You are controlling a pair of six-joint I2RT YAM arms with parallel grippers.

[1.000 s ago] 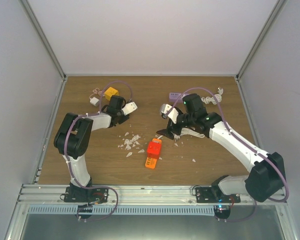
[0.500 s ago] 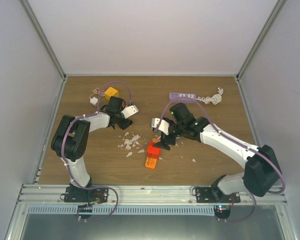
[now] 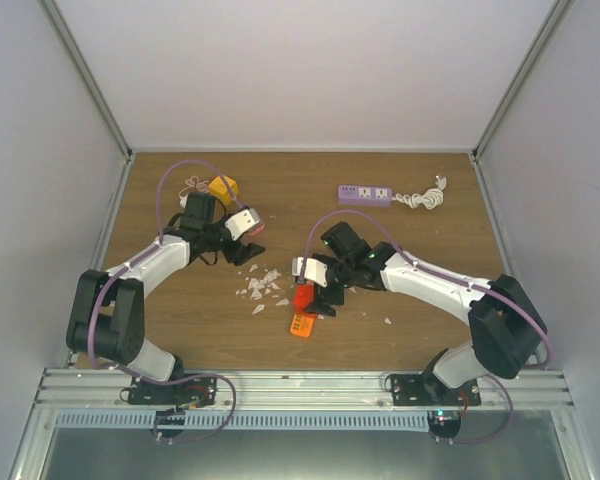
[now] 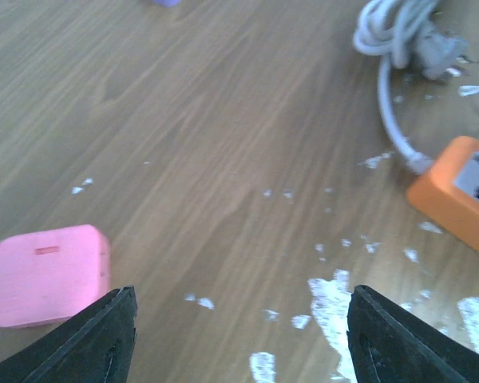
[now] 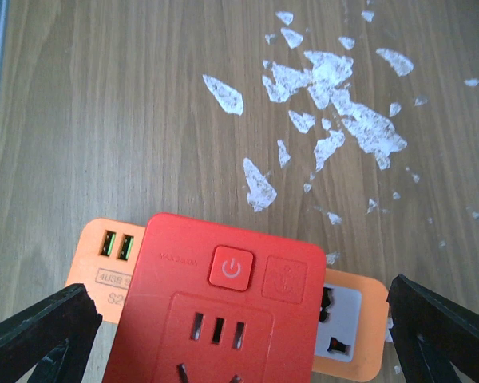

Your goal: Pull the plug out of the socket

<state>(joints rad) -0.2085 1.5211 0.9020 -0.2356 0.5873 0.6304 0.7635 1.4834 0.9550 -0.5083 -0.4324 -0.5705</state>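
Plug (image 5: 215, 315) atop orange socket (image 5: 104, 275); right end effector (image 5: 239, 327) wide, straddling; left end effector (image 4: 243, 335) wide.

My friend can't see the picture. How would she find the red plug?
Look at the middle of the wooden table, under the right gripper. The plug sits on the orange socket. It alone is red, with a power button.

The table (image 3: 310, 190) is brown wood grain, scattered with white flakes (image 5: 335, 72). The socket adapter (image 5: 223, 319) is red, with a white power symbol on its button. The power strip (image 5: 88, 255) under it is orange, with green USB ports and a white outlet face. The second power strip (image 3: 365, 193) is purple; its cable (image 3: 420, 198) is white. The block (image 4: 48, 275) is pink.
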